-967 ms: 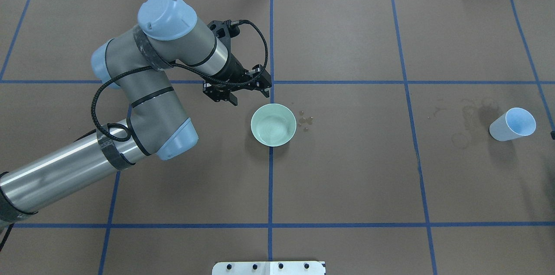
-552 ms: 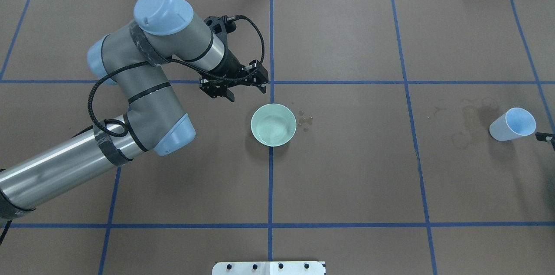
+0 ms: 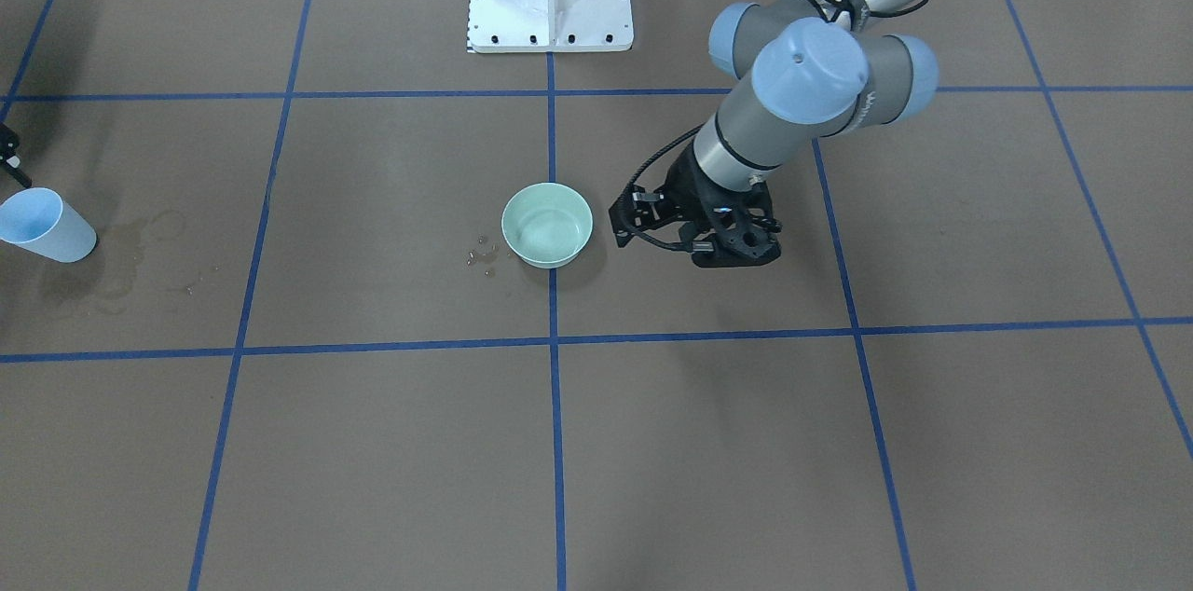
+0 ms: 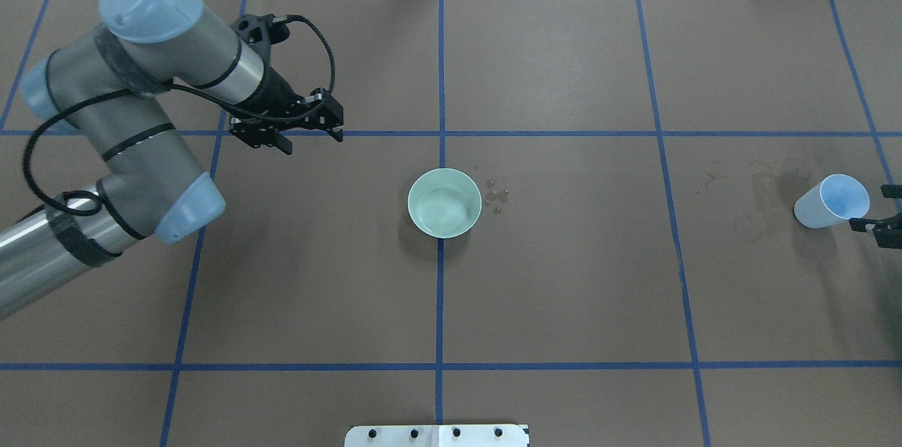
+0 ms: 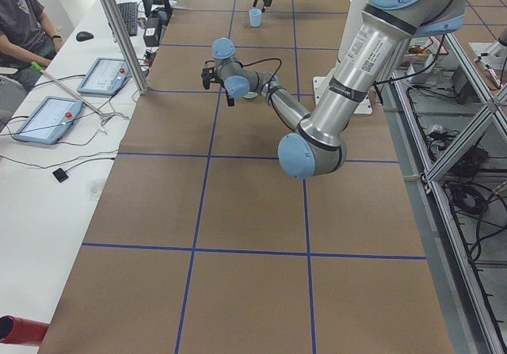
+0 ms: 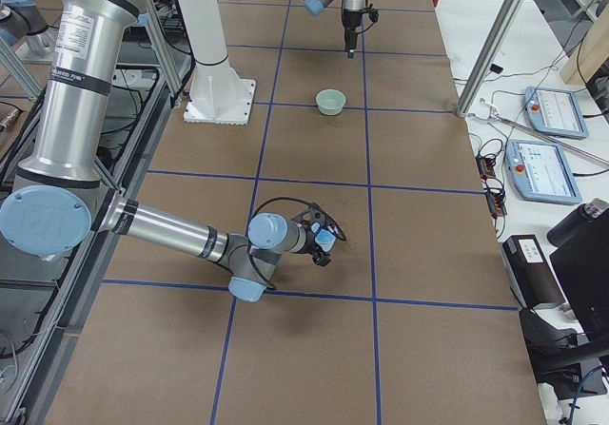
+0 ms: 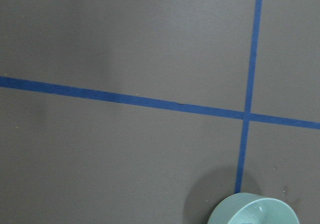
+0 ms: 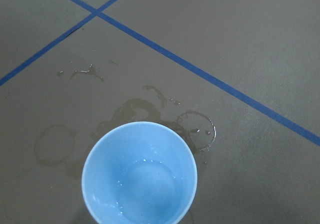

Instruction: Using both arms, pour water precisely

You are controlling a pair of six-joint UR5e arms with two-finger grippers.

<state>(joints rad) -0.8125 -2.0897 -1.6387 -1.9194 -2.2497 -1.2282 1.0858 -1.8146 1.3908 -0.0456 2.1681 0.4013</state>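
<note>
Pale green round ceramic bowl (image 4: 445, 203) at the centre of the brown paper-covered table (image 4: 564, 292), astride a blue tape line (image 4: 440, 292) — water droplets (image 4: 497, 194) just beside it on the robot's right; pale blue plastic cup (image 4: 831, 201) far right, beside wet rings (image 4: 757, 200).

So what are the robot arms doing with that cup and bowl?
It's a water-pouring job. The bowl sits mid-table with a little water in it, held by nobody; the left gripper hangs open off to one side. The right gripper is open right beside the cup, not gripping it yet. A few drops lie by the bowl and wet marks by the cup.
</note>
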